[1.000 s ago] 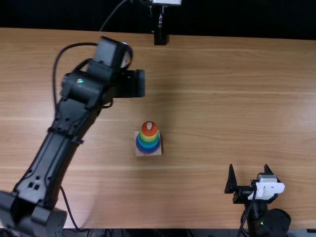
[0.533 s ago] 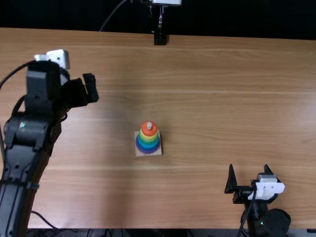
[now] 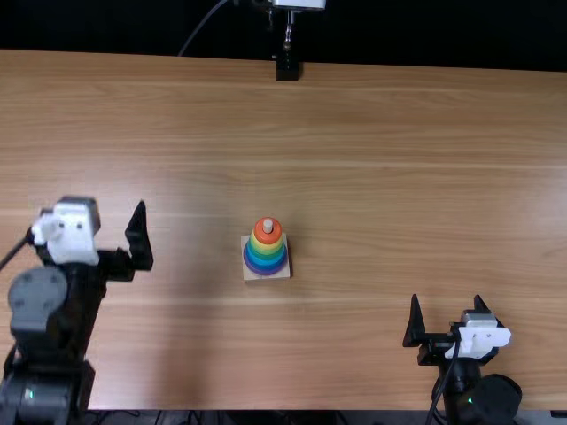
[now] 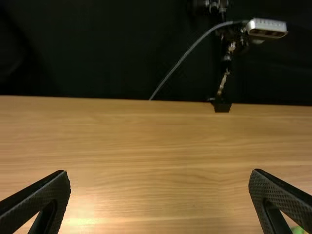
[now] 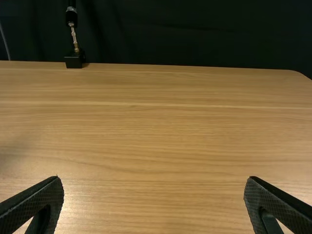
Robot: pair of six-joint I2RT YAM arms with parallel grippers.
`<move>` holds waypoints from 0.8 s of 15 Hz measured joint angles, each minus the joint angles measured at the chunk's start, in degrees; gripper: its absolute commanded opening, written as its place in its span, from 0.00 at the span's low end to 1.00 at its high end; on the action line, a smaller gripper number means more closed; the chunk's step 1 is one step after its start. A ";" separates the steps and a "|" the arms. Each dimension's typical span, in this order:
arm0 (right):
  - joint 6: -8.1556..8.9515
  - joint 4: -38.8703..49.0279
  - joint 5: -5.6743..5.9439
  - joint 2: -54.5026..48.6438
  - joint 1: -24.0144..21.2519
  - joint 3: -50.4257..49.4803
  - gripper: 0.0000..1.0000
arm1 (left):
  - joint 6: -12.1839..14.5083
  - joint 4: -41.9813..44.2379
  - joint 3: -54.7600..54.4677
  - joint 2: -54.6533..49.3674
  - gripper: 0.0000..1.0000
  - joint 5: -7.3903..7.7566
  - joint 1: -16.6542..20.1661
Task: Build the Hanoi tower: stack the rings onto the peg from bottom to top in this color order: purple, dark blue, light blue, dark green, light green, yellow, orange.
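Note:
In the top view, rings are stacked on a peg over a pale square base, left of the table's middle. The orange ring is uppermost, above yellow, with green, blue and purple bands lower down; the two blues and two greens are hard to separate. Left of the tower, apart from it, is my left gripper. My right gripper is low on the right, away from the tower. Wide gaps with nothing held separate the fingers of the left gripper and the right gripper in their wrist views.
The wooden table extends around the tower. A black clamp with a metal stand is at its far edge, and a cable rises beside it. Dark cloth hangs behind.
The left arm has swung left from above the tower's far side and drawn back toward the near edge. The right arm and the ring stack stay where they were.

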 measured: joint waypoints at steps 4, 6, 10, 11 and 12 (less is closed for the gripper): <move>0.02 -0.02 0.02 0.00 0.00 0.00 1.00 | 0.31 1.42 -17.57 -20.70 1.00 -0.02 0.17; 0.02 0.00 0.00 0.00 0.00 -0.02 1.00 | 0.28 0.72 -24.35 -29.05 1.00 -0.02 0.20; 0.00 -0.02 0.00 0.00 0.00 0.00 1.00 | 0.31 0.22 -31.71 -39.56 1.00 -0.42 0.15; 0.00 0.00 0.00 0.00 0.00 0.00 1.00 | 0.28 0.13 -32.54 -40.35 1.00 -0.92 0.07; 0.02 -0.02 0.02 0.00 -0.02 0.00 1.00 | 0.33 0.22 -33.24 -40.59 1.00 -1.31 0.07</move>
